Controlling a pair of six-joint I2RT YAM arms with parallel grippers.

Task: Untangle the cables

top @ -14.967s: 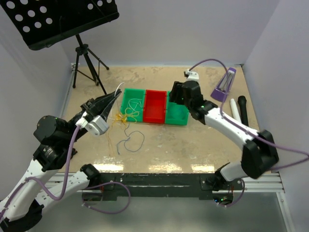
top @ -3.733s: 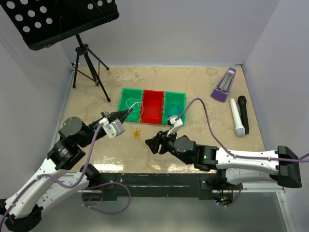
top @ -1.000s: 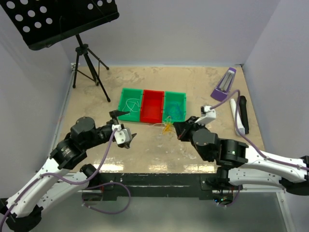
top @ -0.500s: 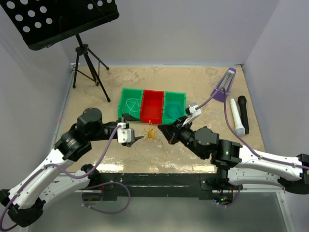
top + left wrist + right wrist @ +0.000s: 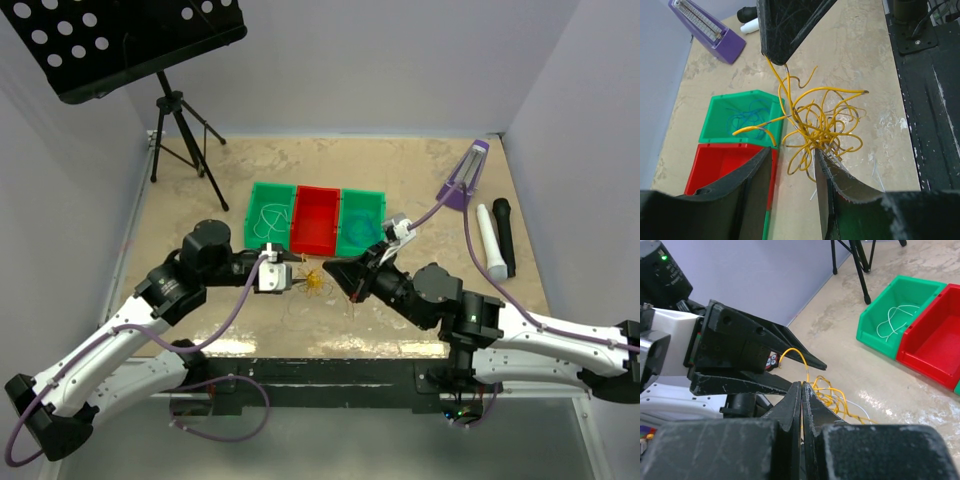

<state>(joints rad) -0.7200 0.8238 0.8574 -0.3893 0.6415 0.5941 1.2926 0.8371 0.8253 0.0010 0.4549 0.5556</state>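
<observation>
Right tool (image 5: 801,386) pinches yellow cable (image 5: 815,125) bunched before left tool (image 5: 794,152).

Robot lab test cell: plain pale-lilac panel walls (image 5: 400,60) box in a beige marbled tabletop (image 5: 400,170), w/ aluminium mounting rail (image 5: 565,380) at near edge, black perforated music stand on tripod (image 5: 150,50) in corner

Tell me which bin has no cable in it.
The red middle bin; the left green bin holds white cable, the right green bin blue cable.
</observation>
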